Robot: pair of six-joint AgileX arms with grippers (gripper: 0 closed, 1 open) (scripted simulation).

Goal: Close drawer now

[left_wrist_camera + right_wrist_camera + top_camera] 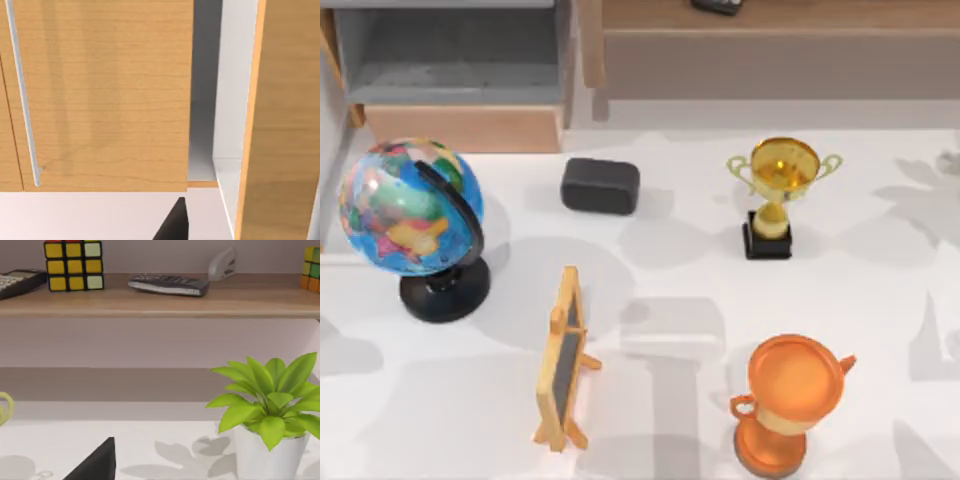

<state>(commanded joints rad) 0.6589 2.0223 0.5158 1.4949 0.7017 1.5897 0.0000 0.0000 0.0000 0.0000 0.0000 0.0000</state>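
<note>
Near edge: orange trophy [787, 405] & small easel board [563, 360] stand mid-table. Further back: globe [412, 215], black box [600, 186], gold trophy [775, 195]. Far left: the drawer [460, 127] sits pulled out, grey interior exposed, so prob. needs a push on its front. Gripper state: can't tell for either arm.

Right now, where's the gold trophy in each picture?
Top view: the gold trophy stands right of middle on the white table, before the long shelf unit.
Right wrist view: a yellow curl at the picture's edge, probably its handle, near that shelf.
Left wrist view: light-wood panels.
Shared landmark: the shelf unit.
</note>
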